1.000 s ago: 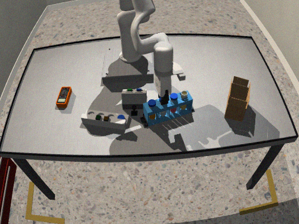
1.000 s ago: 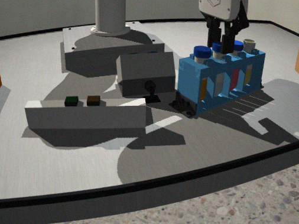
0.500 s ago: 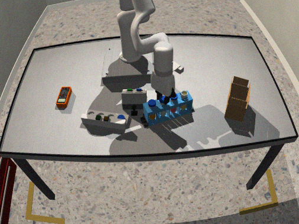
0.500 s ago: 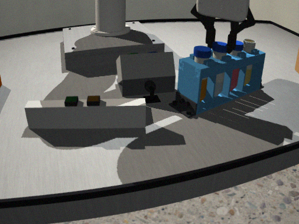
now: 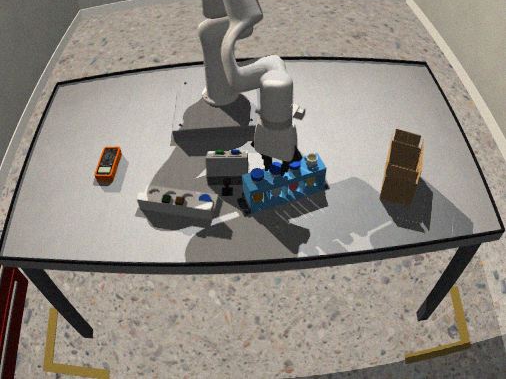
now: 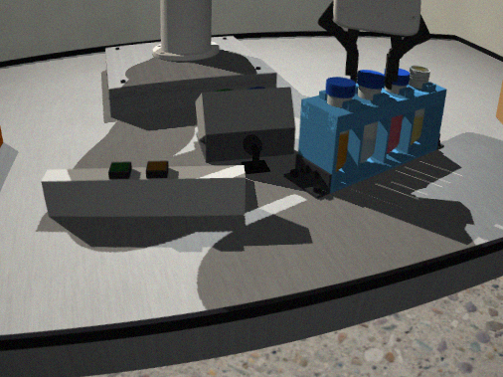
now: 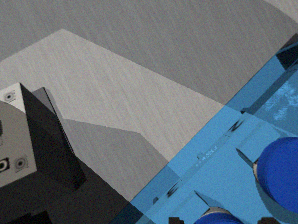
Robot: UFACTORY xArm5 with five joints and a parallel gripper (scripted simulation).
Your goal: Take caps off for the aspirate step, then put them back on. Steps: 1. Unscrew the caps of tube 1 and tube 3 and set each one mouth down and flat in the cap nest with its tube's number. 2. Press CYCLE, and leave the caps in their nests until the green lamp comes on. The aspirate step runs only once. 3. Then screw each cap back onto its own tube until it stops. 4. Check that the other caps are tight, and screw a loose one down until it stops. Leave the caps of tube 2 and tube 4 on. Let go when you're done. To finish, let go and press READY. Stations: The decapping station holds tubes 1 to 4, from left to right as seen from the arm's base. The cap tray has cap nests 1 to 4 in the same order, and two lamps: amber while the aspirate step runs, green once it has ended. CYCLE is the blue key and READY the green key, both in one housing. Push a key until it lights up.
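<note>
The black fingers [image 6: 351, 63] are standing slightly apart around tube 3's round blue screw cap [image 6: 370, 79], gripping nothing. Closing off-centre risks slipping, leaving the cap half-unscrewed on its tube.

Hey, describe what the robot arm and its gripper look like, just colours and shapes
The arm is glossy white with thick rounded tubular links and curved elbow joints, rising from a round flange on a grey base plate. The gripper has a white tapered housing and black angular linkage fingers. No cables or markings show.
</note>
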